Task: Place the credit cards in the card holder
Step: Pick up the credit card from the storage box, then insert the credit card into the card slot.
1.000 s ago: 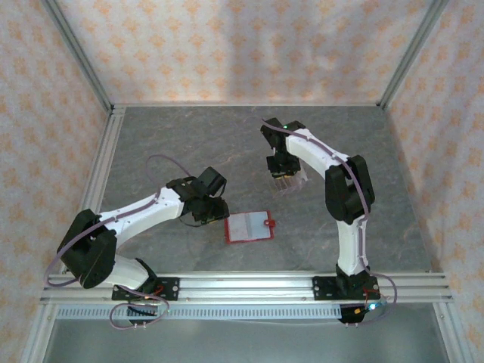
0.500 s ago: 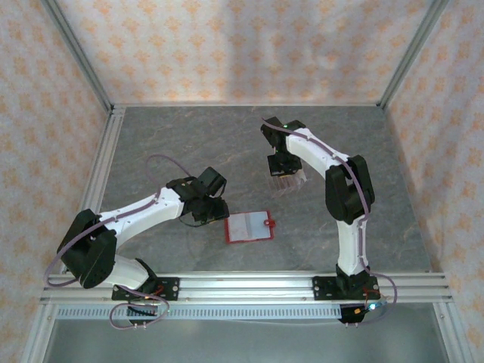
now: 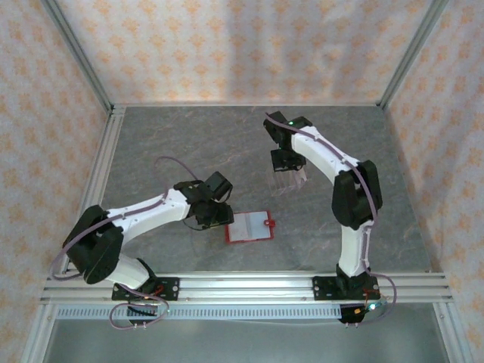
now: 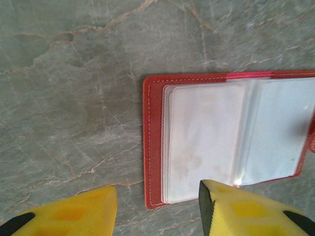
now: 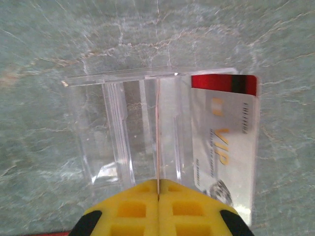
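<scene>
The card holder [image 3: 249,226] lies open on the table, red outside with pale sleeves [image 4: 206,137] facing up. My left gripper [image 4: 157,201] hangs open over the holder's left edge, one yellow finger [image 4: 74,214] over bare table and the other [image 4: 241,206] over the sleeves' near corner. In the top view the left gripper [image 3: 218,215] is at the holder's left side. My right gripper [image 5: 158,183] is shut on a credit card [image 5: 158,132] seen edge-on, standing in the clear rack [image 5: 113,128]. A second credit card [image 5: 224,142], pale with a red stripe, leans in the rack's right slot.
The clear slotted rack [image 3: 291,180] stands behind the card holder, under the right gripper [image 3: 286,168]. The holder's round snap tab [image 3: 269,224] sticks out on its right. Metal rails run along the near and left table edges, with walls around.
The left gripper has shifted right toward the card holder's left edge and opened wider. The right gripper has closed on the card in the rack and its arm has shifted slightly.
</scene>
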